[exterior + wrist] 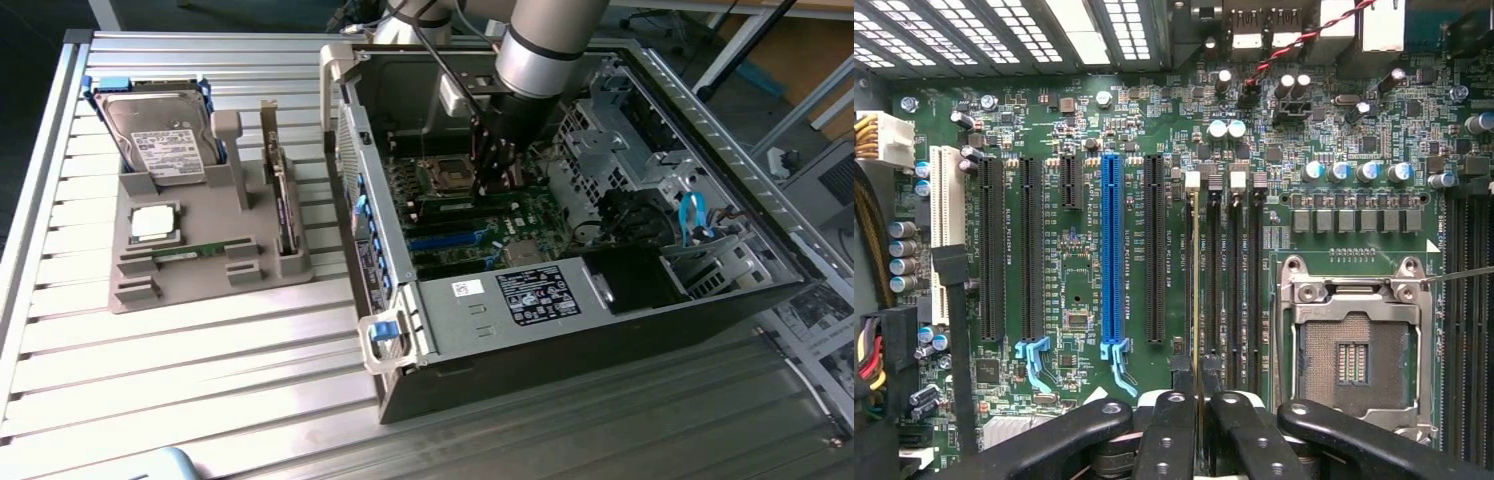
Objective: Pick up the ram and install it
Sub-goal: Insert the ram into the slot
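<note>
Gripper: black fingers [1197,440] clenched on the thin green ram stick [1196,300], seen edge-on.
Ram: standing over a black memory slot [1197,250] beside the silver processor socket [1354,345].
Risk: slight misalignment or tilt could jam it against the white slot latch [1192,180].

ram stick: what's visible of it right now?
The ram appears edge-on in the wrist view: a thin, pale-gold line standing upright on the green motherboard, aligned with the first memory slot beside the CPU socket. Its near end sits between the black fingers of the gripper, which grip it. Label and chips cannot be seen.
</note>
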`<action>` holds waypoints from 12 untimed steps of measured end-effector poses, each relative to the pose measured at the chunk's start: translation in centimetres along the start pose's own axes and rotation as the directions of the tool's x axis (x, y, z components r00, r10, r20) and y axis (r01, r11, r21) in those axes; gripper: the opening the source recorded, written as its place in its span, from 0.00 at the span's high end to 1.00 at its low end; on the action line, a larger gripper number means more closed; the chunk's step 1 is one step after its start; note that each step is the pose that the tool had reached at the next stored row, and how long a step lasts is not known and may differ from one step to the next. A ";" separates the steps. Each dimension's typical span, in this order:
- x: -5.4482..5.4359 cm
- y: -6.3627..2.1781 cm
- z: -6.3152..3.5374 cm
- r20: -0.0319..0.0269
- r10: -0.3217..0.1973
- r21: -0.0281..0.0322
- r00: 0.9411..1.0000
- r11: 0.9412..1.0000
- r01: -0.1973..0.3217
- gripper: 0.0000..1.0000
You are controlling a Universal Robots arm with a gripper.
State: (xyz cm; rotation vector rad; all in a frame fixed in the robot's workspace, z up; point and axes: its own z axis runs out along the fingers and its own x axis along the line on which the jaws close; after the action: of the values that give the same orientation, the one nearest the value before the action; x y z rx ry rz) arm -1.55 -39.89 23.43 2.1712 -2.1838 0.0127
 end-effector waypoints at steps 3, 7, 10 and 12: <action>0.0 0.00 0.09 0.000 0.000 0.000 1.000 1.000 0.000 0.87; 0.0 -0.01 0.28 0.000 0.000 0.000 1.000 1.000 0.000 0.87; 0.0 -0.01 0.35 0.000 0.000 0.000 1.000 1.000 0.000 0.87; 0.1 -0.01 0.36 0.000 -0.001 0.000 1.000 1.000 0.001 0.87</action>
State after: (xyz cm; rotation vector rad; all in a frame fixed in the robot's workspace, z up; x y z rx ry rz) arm -1.55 -39.96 23.08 2.1720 -2.1833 0.0125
